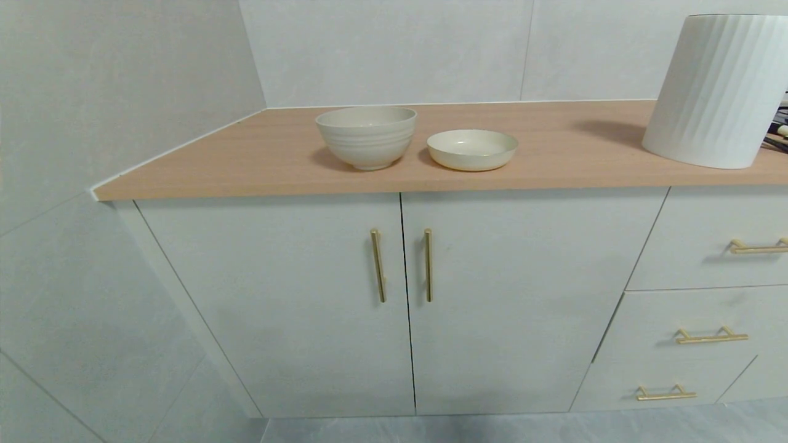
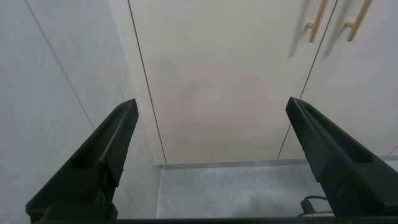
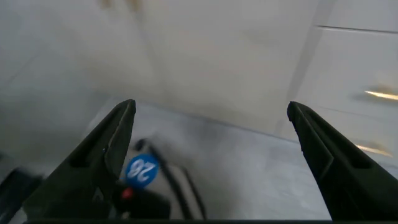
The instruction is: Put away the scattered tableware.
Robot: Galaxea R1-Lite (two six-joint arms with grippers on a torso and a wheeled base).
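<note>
Left claw: seen spread wide and empty, held low before the pale cabinet doors, above the grey floor.
Right claw: also spread wide, with nothing gripped, held low near the pale drawer fronts.
Bowl: a deep cream ribbed ceramic bowl is set upright on the light-brown wooden surface.
Dish: a shallow cream round dish is placed just beside the bowl, on its right.
Container: a tall white ribbed cylindrical container is stood at the surface's right end, well apart from the dish.
Doors: both are shut below the tableware, with slim brass bar handles paired at the seam.
</note>
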